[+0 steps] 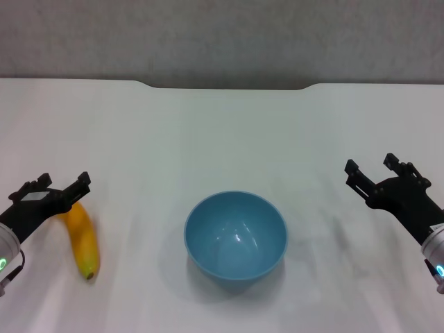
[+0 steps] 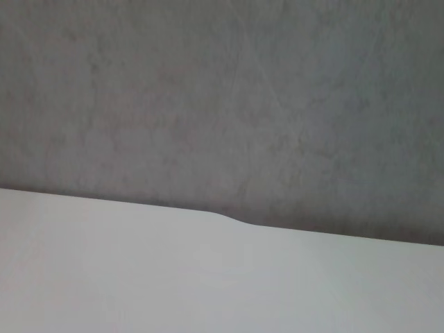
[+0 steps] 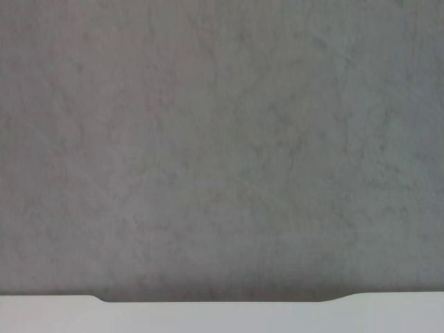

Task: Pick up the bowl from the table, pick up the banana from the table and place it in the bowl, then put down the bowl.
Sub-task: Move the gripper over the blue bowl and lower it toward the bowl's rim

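Note:
In the head view the light-blue bowl (image 1: 236,236) stands upright and empty on the white table (image 1: 208,139), near the front middle. The yellow-orange banana (image 1: 83,241) lies on the table at the left, its greenish tip toward the front. My left gripper (image 1: 64,186) is open at the left edge, just above the banana's far end, partly covering it. My right gripper (image 1: 371,168) is open at the right, well away from the bowl, holding nothing. The wrist views show neither bowl nor banana.
The table's far edge has a shallow notch (image 1: 225,87), also seen in the right wrist view (image 3: 222,300) and left wrist view (image 2: 236,220). A grey wall (image 1: 222,35) stands behind it.

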`<state>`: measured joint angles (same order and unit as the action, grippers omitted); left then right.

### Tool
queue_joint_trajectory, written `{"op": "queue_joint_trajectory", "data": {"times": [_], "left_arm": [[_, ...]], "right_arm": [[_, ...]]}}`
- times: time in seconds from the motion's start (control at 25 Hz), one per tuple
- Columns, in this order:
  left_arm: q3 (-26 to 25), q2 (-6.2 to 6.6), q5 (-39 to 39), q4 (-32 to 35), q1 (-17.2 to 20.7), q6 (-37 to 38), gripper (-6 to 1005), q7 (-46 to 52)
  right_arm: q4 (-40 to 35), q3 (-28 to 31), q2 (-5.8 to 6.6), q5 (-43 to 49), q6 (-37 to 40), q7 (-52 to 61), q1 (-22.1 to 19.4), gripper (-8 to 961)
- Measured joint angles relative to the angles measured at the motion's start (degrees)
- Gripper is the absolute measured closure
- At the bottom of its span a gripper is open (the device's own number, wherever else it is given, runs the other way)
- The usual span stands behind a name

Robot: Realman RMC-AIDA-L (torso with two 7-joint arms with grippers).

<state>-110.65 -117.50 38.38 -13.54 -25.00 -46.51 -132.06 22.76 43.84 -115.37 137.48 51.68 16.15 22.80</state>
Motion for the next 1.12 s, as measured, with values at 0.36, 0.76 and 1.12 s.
{"op": "queue_joint_trajectory", "data": {"times": [0.36,0.76,1.12], "left_arm": [[0.1,-0.05,-0.7,0.0,-0.3,-0.3,105,-0.1],[0.1,0.03,-0.9,0.0,-0.1,-0.2,105,-0.2],[-0.2,0.18,-0.9,0.0,0.7,0.0,106,-0.2]], "right_arm": [[0.0,-0.1,-0.03,0.2,0.0,0.0,0.7,107],[-0.5,-0.6,0.02,0.7,1.3,0.0,0.4,112],[1.6,-0.6,0.53,1.2,2.2,-2.3,0.0,116]]}}
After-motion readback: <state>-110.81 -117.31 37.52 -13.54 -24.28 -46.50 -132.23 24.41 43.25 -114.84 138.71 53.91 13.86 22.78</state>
